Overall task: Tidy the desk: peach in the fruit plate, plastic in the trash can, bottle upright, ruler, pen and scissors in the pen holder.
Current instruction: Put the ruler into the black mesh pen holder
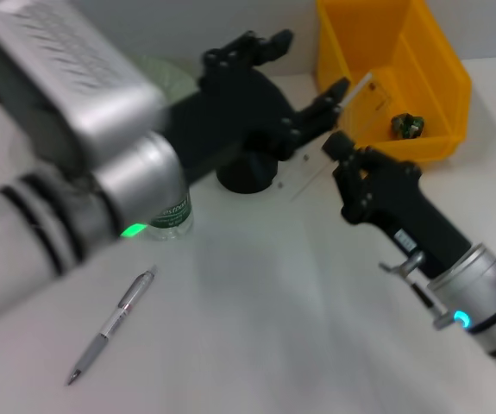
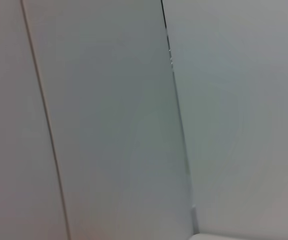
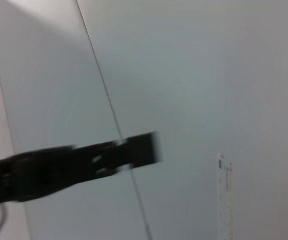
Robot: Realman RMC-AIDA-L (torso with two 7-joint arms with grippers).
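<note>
While the pen (image 1: 114,326) lies loose at 7 o'clock, right gripper (image 1: 344,159) fingers seem closed on the ruler (image 1: 357,102) near the holder (image 1: 246,179), left gripper (image 1: 312,65) spread empty, so much is left

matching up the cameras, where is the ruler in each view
Head: ruler tilted in front of the yellow bin.
Left wrist: not in it.
Right wrist: ruler seen lengthwise, apart from a dark finger.
Shared: that finger, likely the left gripper's finger, in head and right wrist views.
</note>
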